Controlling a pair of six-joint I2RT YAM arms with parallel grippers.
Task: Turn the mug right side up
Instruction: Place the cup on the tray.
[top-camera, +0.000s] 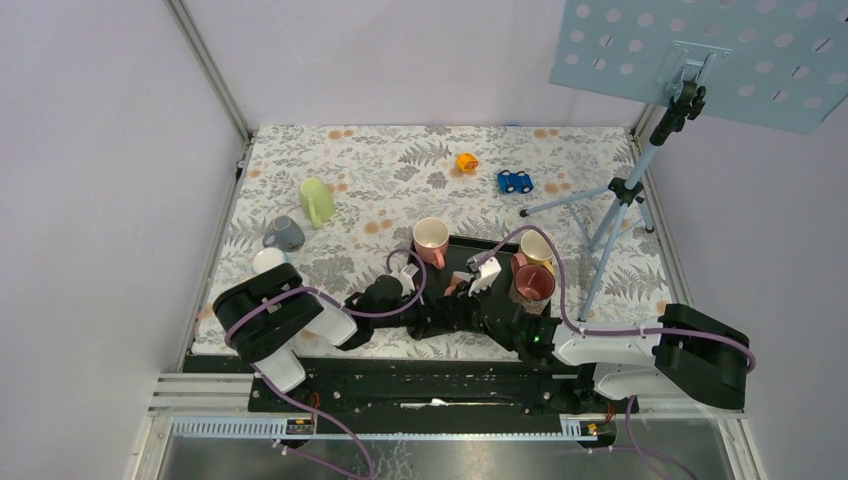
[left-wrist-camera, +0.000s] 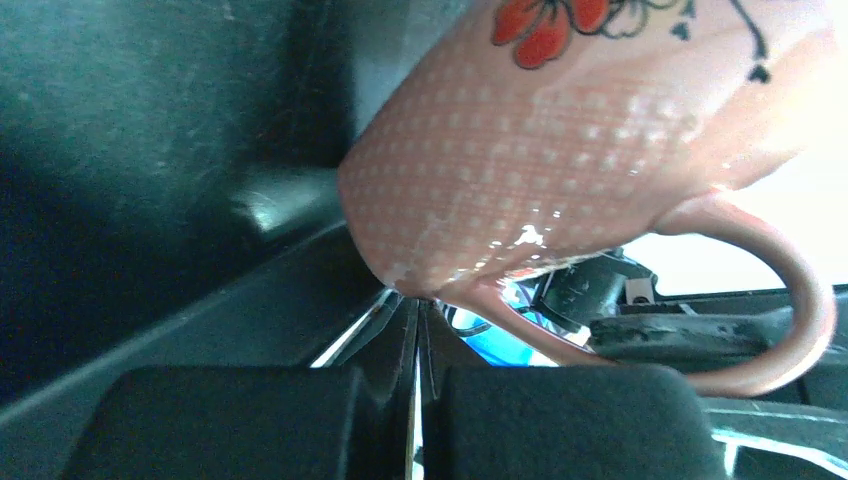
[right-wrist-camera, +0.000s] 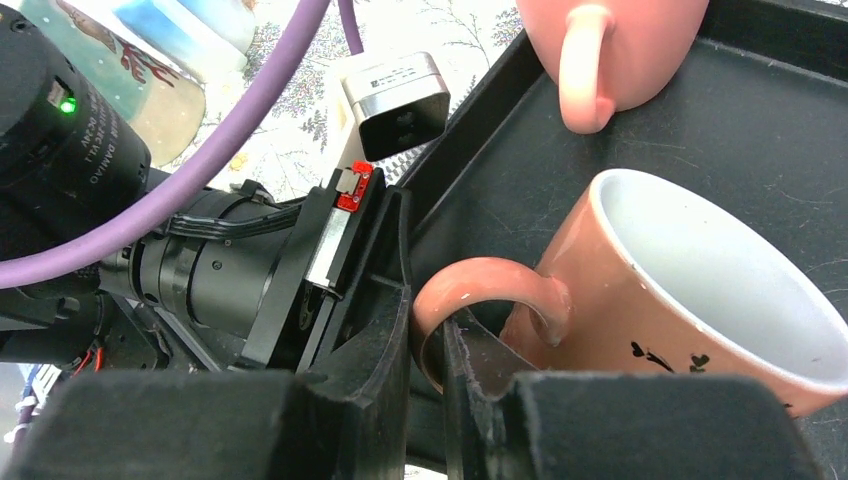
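Right tool (right-wrist-camera: 426, 335): clenched on the handle (right-wrist-camera: 480, 285) of the flowered mug (right-wrist-camera: 690, 290), the loop pinched between its fingers. This hold should let the wrist roll the mug.
Left tool (left-wrist-camera: 417, 340): clenched on nothing, just beneath the mug's wall; probably a prop against slipping.
Mug: tilted, mouth up and sideways, inside the black tray (right-wrist-camera: 760, 120) close to its left edge. I cannot tell whether its base touches.
Progress: seemingly partway upright.
Neighbour: pink mug (right-wrist-camera: 610, 40) at the tray's far left corner, so room is tight.
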